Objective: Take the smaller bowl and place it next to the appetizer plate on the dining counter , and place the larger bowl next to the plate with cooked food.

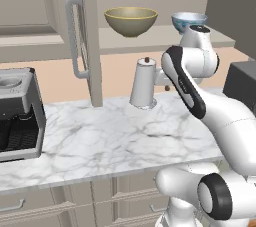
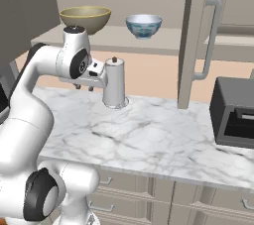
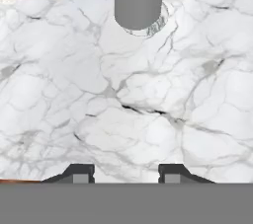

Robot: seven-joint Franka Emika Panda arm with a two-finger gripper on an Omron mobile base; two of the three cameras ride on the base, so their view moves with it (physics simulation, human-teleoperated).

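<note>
The end effector (image 3: 126, 173) hovers empty, fingers apart, over the marble counter (image 3: 148, 99). The smaller bowl (image 2: 144, 25) and larger bowl (image 2: 85, 18) sit above it on the cabinet shelf (image 2: 163, 36), behind the grey paper towel roll, so a lift comes first.

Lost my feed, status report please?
Gripper open, empty, above counter. Both bowls on shelf: blue bowl, tan bowl. Grey paper towel roll stands below them.

Two bowls, the larger bowl (image 1: 131, 20) and the smaller bowl (image 1: 189, 21); one paper towel roll.
</note>
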